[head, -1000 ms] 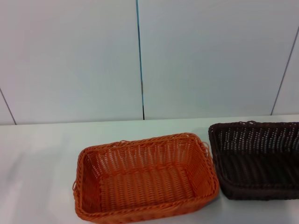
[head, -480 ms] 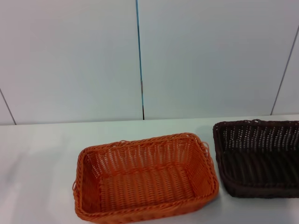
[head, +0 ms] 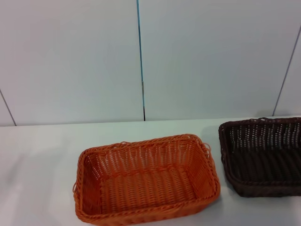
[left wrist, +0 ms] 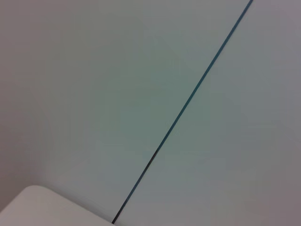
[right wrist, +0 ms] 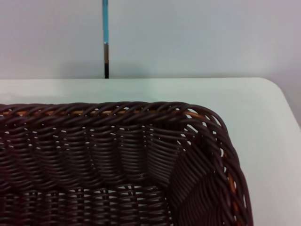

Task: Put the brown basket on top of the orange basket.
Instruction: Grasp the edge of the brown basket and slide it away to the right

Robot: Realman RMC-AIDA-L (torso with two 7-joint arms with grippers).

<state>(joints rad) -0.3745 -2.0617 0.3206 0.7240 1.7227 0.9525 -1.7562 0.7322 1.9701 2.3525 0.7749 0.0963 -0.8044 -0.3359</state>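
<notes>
The orange basket (head: 90,184) stands on the white table, low and centre in the head view, with nothing in it. To its right, a small gap away, is the brown basket (head: 263,141), cut off by the picture's right edge. The right wrist view looks from close up into one corner of the brown basket (right wrist: 117,141), with its braided rim running across the picture. Neither gripper shows in any view. The left wrist view holds only a wall and a table corner (left wrist: 33,207).
The white table (head: 42,155) stretches to the left of and behind the baskets. A pale panelled wall (head: 70,56) with a dark vertical seam (head: 141,61) rises right behind the table's far edge.
The brown basket has slid to the right and slightly up in the head view, widening the gap to the orange basket. The orange basket has not moved.
</notes>
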